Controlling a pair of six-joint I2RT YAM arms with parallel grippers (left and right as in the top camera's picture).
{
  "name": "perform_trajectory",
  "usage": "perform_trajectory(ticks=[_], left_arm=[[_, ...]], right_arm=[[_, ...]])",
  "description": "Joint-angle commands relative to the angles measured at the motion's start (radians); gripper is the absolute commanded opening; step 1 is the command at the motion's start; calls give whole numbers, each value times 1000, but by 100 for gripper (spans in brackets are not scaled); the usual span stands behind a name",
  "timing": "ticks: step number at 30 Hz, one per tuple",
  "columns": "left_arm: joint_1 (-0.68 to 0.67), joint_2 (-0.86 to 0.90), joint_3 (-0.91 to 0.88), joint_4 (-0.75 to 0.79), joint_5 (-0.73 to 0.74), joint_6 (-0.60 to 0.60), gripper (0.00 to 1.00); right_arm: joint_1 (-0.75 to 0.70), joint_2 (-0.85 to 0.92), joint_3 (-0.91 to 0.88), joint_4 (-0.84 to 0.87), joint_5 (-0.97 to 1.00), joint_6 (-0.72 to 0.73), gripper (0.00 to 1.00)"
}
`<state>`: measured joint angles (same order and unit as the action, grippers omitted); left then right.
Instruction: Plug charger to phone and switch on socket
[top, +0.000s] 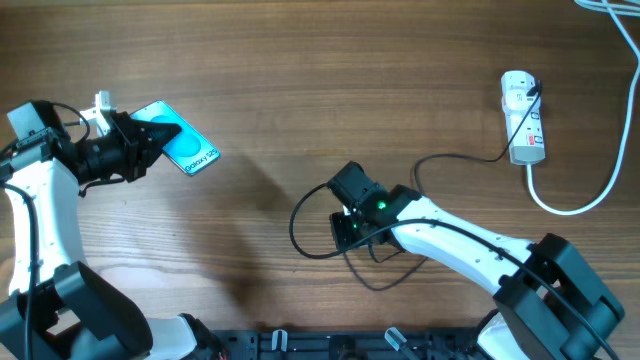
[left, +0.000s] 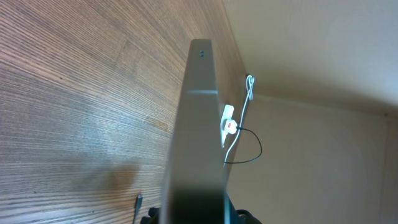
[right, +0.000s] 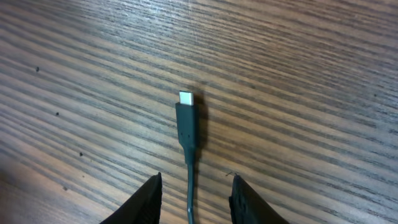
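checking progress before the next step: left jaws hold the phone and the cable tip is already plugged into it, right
Not plugged in. The left jaws do hold the phone, but the cable tip lies loose on the table, just ahead of the open right jaws. The right wrist view shows it.

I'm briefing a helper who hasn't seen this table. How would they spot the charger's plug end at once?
On the wooden table, find the right gripper near the middle, over a looping thin black cable. Just ahead of its fingers the cable ends in a short dark plug with a pale metal tip, unlike the thick white cord by the socket.
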<state>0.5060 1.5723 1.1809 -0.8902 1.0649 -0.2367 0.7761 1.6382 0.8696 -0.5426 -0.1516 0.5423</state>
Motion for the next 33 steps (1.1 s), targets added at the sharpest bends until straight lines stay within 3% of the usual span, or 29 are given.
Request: perform_trajectory(ticks=[1, 6, 8, 10, 14, 17, 21, 24, 29, 33], left_arm=[[0, -20, 8, 2, 47, 24, 4], [0, -20, 8, 2, 47, 24, 4], [0, -20, 8, 3, 46, 24, 4], [0, -20, 8, 3, 46, 24, 4], [0, -20, 8, 3, 46, 24, 4], [0, -20, 8, 3, 46, 24, 4], [0, -20, 8, 3, 46, 24, 4], [0, -21, 8, 20, 81, 21, 4], [0, -22, 8, 98, 290, 33, 4], [0, -22, 8, 91, 293, 50, 4]], right_arm=[[6, 48, -8, 22, 31, 14, 35], [6, 163, -6, 64, -39, 11, 31], [6, 171, -6, 63, -42, 11, 5], [6, 171, 3, 44, -41, 11, 5], [6, 170, 42, -49, -22, -13, 18], [6, 170, 42, -50, -22, -12, 20], [6, 170, 42, -54, -94, -18, 4], [-16, 148, 42, -74, -232, -31, 4], [-134, -78, 42, -72, -546, -312, 4], [-156, -143, 42, -77, -585, -332, 4]])
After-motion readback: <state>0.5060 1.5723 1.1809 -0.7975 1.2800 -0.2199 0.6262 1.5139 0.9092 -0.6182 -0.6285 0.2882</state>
